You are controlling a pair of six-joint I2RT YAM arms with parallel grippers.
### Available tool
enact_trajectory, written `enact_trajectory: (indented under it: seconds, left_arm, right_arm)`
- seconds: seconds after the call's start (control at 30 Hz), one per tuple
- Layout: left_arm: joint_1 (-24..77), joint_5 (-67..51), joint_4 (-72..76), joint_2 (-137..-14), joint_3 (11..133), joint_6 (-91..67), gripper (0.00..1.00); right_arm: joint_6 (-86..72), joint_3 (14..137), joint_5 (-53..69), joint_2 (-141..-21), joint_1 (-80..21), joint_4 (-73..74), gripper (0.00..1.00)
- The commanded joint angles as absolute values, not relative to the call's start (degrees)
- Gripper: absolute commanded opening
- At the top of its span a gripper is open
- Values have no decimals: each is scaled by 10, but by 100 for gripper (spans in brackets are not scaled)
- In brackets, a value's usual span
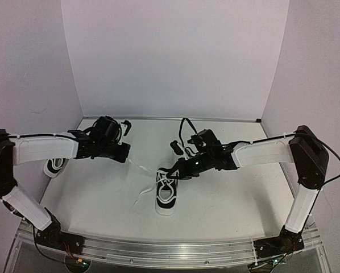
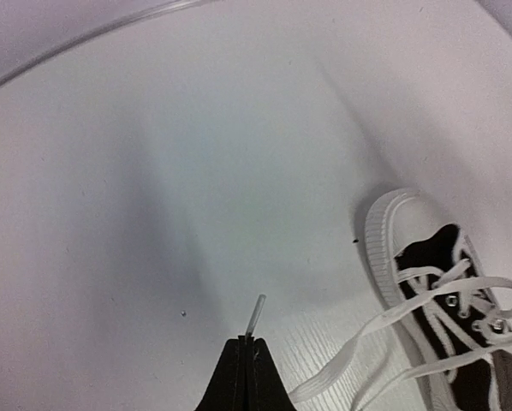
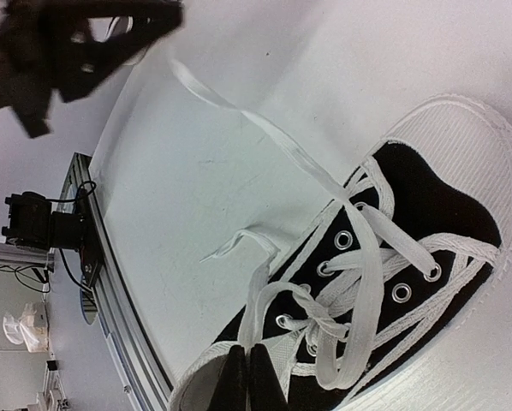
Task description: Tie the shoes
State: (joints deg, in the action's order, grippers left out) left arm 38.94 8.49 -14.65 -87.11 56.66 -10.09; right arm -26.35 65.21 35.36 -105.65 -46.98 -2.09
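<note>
Sneaker (image 1: pixel 166 196) sits mid-table. Left gripper (image 2: pixel 247 342) pinches the white lace (image 3: pixel 269 130) by its very tip. Right gripper (image 3: pixel 243 364) is pressed together at the collar, and I cannot tell what it holds. Tension slowly, or the tip may slip.

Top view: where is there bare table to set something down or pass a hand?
Free: the near-right table between the centre sneaker and right arm's base, and the far strip by the back wall. Crowded: mid-table, where the left hand pinches a lace and the right hand sits at the sneaker.
</note>
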Motion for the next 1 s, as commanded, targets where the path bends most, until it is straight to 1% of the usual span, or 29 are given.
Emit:
enact_trajectory:
  seconds: [0.0, 0.13, 0.23, 0.43, 0.57, 0.63, 0.8, 0.87, 0.97]
  left_arm:
    - [389, 85, -136, -738, 532, -102, 0]
    - [389, 127, -136, -639, 489, -119, 0]
    - [389, 156, -162, -587, 476, -134, 0]
    - [390, 228, -264, -578, 486, -178, 0]
    - [390, 243, -286, -540, 461, -218, 0]
    - [391, 215, -292, -525, 453, -217, 0]
    - [402, 56, -240, -465, 413, -170, 0]
    - [419, 14, -226, -451, 400, -161, 0]
    - [464, -34, -235, -468, 404, -134, 0]
  right_arm:
    - [-260, 667, 344, -1056, -473, -25, 0]
    - [-261, 666, 343, -1056, -474, -25, 0]
    - [-260, 667, 344, -1056, -473, -25, 0]
    - [-257, 671, 341, -1058, -474, -24, 0]
    - [-262, 671, 333, -1061, -473, -24, 0]
    - [-263, 672, 330, -1064, -473, -24, 0]
    - [-270, 678, 325, -1067, -469, -23, 0]
    - [-275, 680, 322, -1067, -467, -21, 0]
    - [-280, 682, 316, -1066, -465, -18, 0]
